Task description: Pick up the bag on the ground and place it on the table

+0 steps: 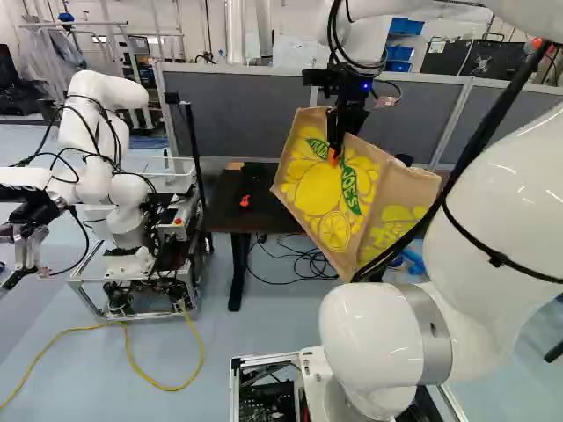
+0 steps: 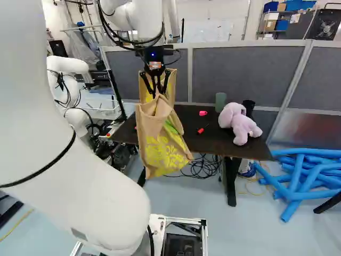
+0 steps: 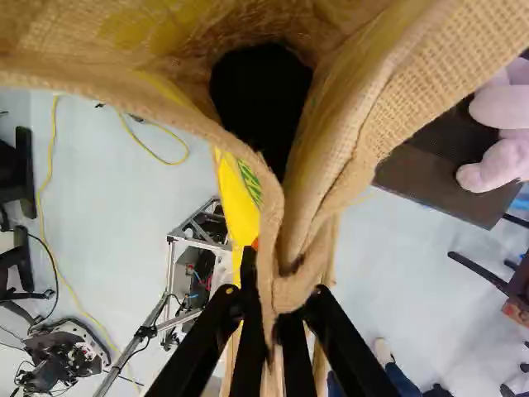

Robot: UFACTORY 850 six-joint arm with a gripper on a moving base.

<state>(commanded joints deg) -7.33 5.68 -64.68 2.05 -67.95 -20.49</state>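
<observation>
Has the burlap bag point(image 1: 308, 189) clenched by its top edge between the fingers point(image 1: 337, 132), with folds pinched from both sides in the wrist view. Holds it up in the air, tilted in the left base view, with yellow lemons printed on its side. Overlaps the near edge of the dark bench point(image 2: 213, 141) in the right base view (over it or short of it, cannot tell). On that bench, can see a lilac plush toy point(image 2: 240, 122) near the right end, a black cup point(image 2: 248, 105) behind it, and a grey-green cylinder point(image 2: 220, 98) beside them. Can also see blue foam tubes point(image 2: 298, 188) piled right of the bench, and another robot point(image 1: 98, 136) at the left of the left base view.
</observation>
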